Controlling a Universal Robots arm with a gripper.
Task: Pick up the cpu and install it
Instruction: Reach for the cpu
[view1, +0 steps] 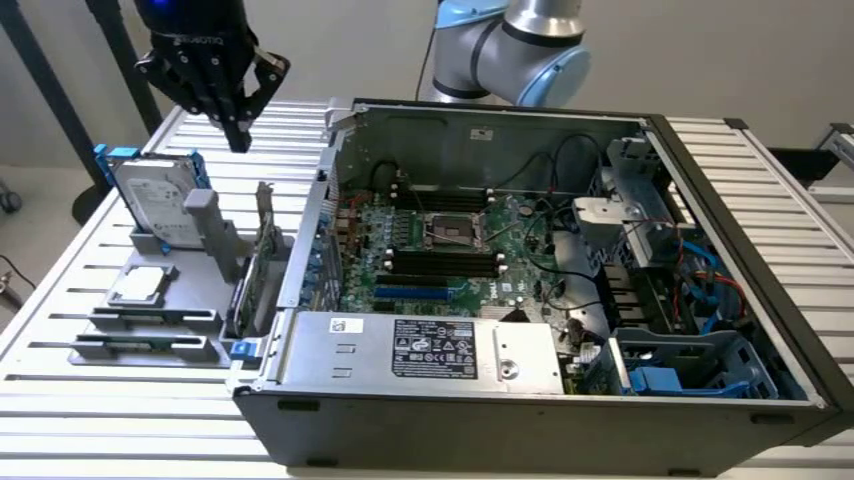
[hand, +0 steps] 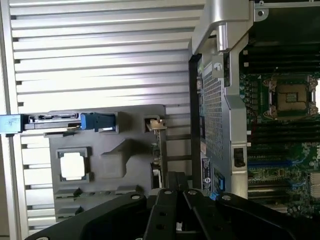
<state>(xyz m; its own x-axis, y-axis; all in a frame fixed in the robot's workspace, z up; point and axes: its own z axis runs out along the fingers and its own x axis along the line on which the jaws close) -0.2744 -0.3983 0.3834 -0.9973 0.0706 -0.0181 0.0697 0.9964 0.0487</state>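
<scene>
**Fingers closed and empty, high above the parts holder**

My gripper (view1: 239, 135) hangs over the slatted table (view1: 74, 260), fingers pressed together and carrying nothing. The cpu (view1: 138, 287) lies flat in its square pocket on the grey holder (hand: 120, 152). In the exterior view it sits in front of the upright hard drive (view1: 154, 190) and well apart from me. The open socket (view1: 451, 232) sits on the motherboard inside the computer case (view1: 534, 420), to the exterior view's right of the holder.

To do this reach well, I judge the fingers should spread while I am high, not down at the chip. I should centre over the cpu, square my fingers to two opposite edges and descend straight, keeping wide of the hard drive and its blue rails. The chip looks thin and slick-topped, so a gentle, level grip low on its edges seems safest
</scene>
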